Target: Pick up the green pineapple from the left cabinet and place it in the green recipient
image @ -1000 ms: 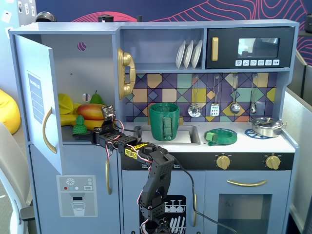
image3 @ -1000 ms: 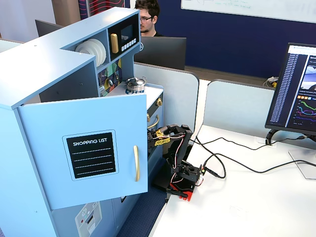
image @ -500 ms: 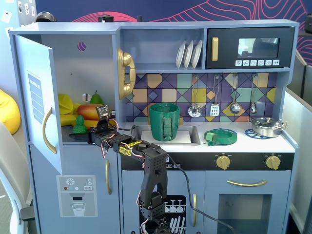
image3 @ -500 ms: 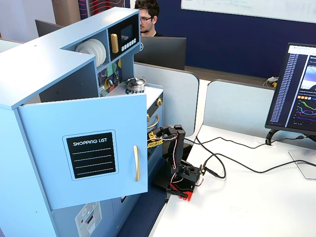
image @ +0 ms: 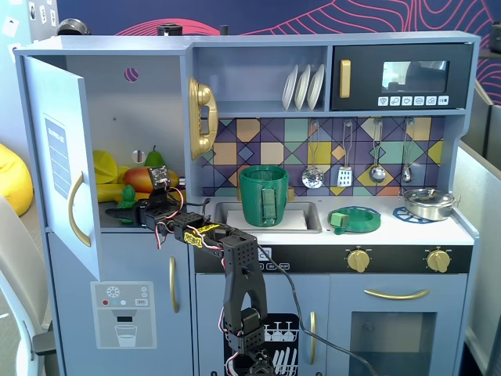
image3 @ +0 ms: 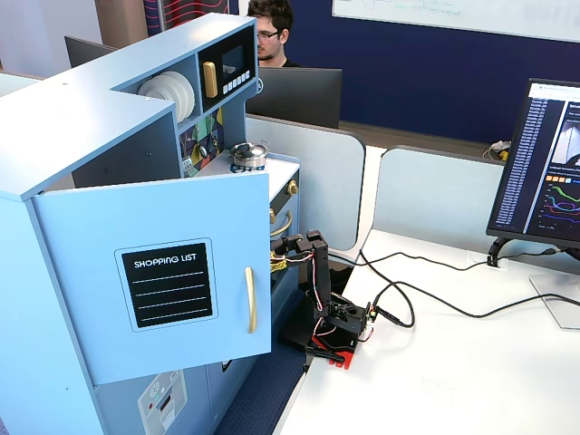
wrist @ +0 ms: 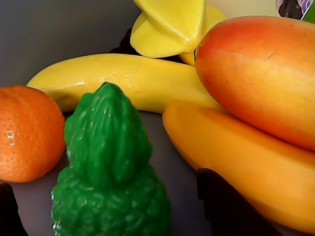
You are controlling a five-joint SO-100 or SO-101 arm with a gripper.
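Observation:
The green pineapple (wrist: 110,172) stands on the floor of the left cabinet (image: 133,117), crown pointing up; in a fixed view it shows small and low in the compartment (image: 127,193). The cabinet door (image: 59,157) with the gold handle stands open. My gripper (wrist: 108,196) reaches into the cabinet (image: 129,210) and is open, one dark finger (wrist: 221,201) on each side of the pineapple's body with gaps between. The green recipient (image: 264,194) stands upright in the sink, right of the cabinet.
An orange (wrist: 27,132), a banana (wrist: 128,78), a red-orange mango (wrist: 261,73), a smooth yellow-orange fruit (wrist: 236,167) and a yellow fruit (wrist: 172,24) crowd round the pineapple. A flat green-and-blue dish (image: 356,219) lies on the counter. The open door (image3: 163,272) hides the gripper in the other fixed view.

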